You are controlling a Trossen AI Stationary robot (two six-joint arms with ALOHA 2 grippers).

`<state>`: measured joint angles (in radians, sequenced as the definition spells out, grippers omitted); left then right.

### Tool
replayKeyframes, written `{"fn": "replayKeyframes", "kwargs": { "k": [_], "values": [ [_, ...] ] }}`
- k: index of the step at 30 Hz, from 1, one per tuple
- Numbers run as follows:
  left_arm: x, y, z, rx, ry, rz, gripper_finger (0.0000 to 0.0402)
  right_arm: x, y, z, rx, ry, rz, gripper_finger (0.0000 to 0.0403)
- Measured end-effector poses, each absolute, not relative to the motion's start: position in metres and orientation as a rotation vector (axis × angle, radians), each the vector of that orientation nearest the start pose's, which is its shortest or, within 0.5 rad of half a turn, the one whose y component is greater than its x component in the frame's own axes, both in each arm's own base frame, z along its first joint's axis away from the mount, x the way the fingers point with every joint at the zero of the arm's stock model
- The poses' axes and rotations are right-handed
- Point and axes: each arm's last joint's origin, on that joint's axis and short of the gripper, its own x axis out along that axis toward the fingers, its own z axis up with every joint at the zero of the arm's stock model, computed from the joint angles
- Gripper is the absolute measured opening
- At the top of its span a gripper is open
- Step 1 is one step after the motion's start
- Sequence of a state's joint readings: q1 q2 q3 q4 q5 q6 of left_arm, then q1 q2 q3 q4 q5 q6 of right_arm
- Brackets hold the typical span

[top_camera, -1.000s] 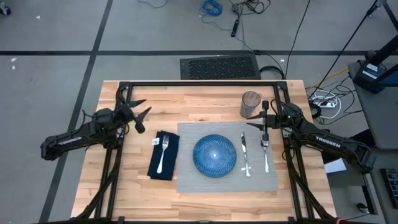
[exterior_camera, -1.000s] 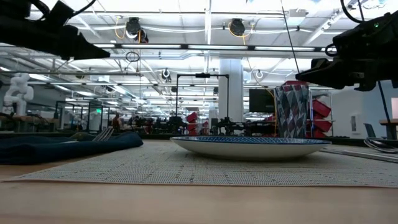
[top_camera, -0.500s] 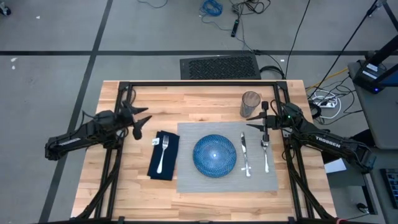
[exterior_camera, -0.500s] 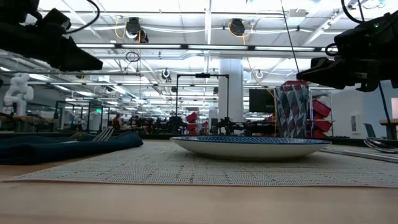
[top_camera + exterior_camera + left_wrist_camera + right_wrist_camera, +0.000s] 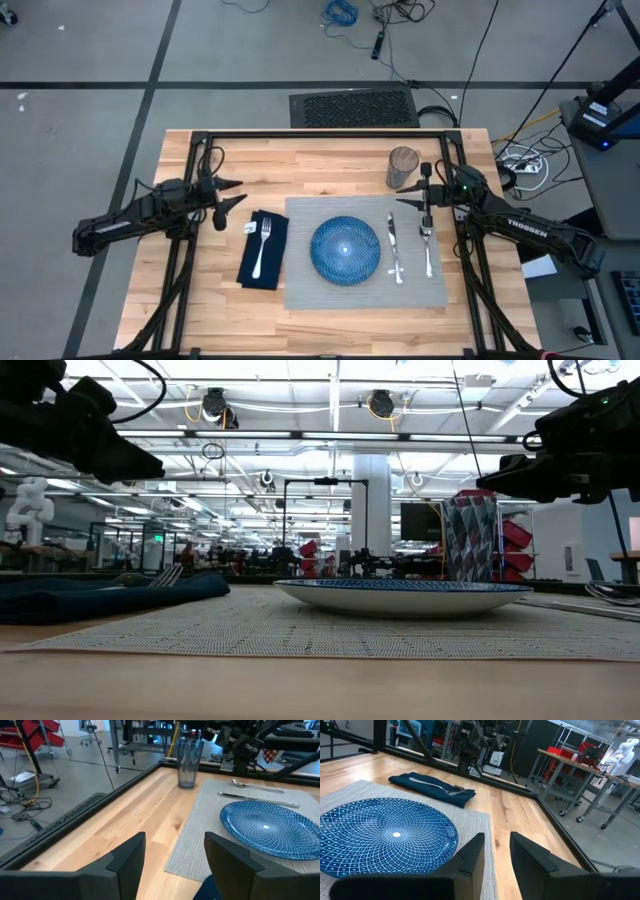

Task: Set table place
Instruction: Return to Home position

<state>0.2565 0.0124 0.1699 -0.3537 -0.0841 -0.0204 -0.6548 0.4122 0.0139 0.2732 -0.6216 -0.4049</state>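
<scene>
The grey placemat (image 5: 365,290) lay flat on the table (image 5: 300,160), directly under the blue plate (image 5: 345,248), with its long axis running from the left arm's side of the plate to the right arm's side. Its short edges faced the 2 arms. That width probably served to leave room for cutlery beside the plate.

The knife (image 5: 394,248) lay just beside the plate on the right arm's side, with the spoon (image 5: 428,245) just beyond it. Both were on the mat and lay crosswise to its long axis. On the plate's other side, just off the mat, the navy napkin (image 5: 262,262) carried the fork (image 5: 262,240), parallel to the knife. The cup (image 5: 402,167) stood upright beyond the plate, off the mat's far corner on the right arm's side.

The left gripper (image 5: 175,836) hovered beyond the napkin from the plate, with its fingers partly open and empty. The right gripper (image 5: 496,836) hung above the spoon's end, with its fingers slightly parted and holding nothing. The setting looked complete, so both arms appeared free to retreat.
</scene>
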Motion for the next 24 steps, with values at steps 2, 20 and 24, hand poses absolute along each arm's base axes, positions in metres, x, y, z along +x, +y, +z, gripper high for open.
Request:
{"fn": "replayKeyframes", "kwargs": {
  "k": [2,20,24],
  "values": [
    [0.08,0.0235,0.1857,-0.037,0.192,0.343,0.0189,0.1037,-0.0584,0.1581,-0.33,0.106,-0.012,0.0077],
    [0.08,0.0237,0.1859,-0.035,0.19,0.347,0.0189,0.1037,-0.0583,0.1579,-0.215,0.106,-0.014,0.0077],
    [0.08,0.0237,0.1859,-0.035,0.19,0.348,0.0189,0.1039,-0.0584,0.1574,-0.212,0.11,-0.013,0.0077]
  ]
}}
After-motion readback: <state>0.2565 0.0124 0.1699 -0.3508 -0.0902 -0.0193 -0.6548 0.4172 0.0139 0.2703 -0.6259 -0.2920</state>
